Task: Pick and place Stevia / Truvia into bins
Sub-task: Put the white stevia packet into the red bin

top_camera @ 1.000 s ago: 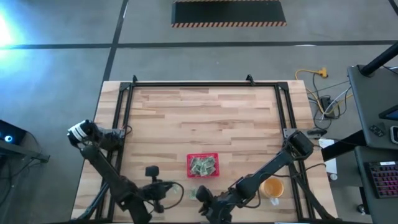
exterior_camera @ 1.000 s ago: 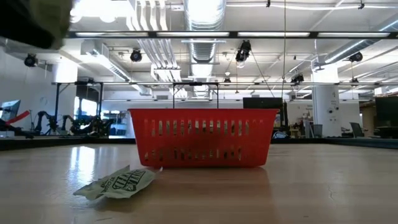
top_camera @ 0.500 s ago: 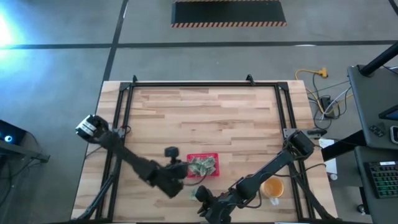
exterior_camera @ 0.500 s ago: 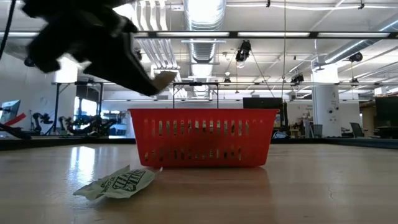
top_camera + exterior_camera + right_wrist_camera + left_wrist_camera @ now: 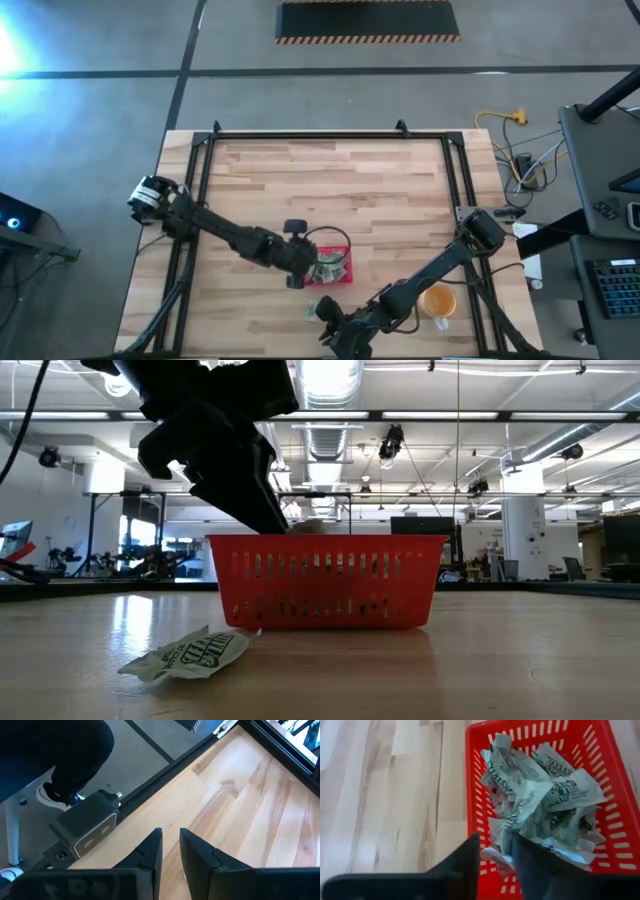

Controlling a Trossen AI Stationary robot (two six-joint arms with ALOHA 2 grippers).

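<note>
The red tray (image 5: 340,249) sits near the table's near edge and holds a heap of pale green and white sachets (image 5: 540,795). My left gripper (image 5: 300,268) hangs over the tray's left side, opening. Another sachet (image 5: 312,309) lies flat on the wood just on the near side of the tray, also seen in the low view (image 5: 190,653). My right gripper (image 5: 328,335) waits at the near edge, slightly open and holding nothing. My left gripper holds its two fingers apart, coming from above and slanting down from the table's left. It sits just above the tray's rim (image 5: 325,540), over the heap inside.
An orange cup (image 5: 437,300) stands to the right of the tray near the right arm. A black frame (image 5: 330,135) runs around the table's far and side edges. Bare wood lies on the far side of the tray.
My left gripper has swung from the near-left part of the table toward the red tray and come down to its rim. The loose sachet on the wood and the right arm have stayed put.
</note>
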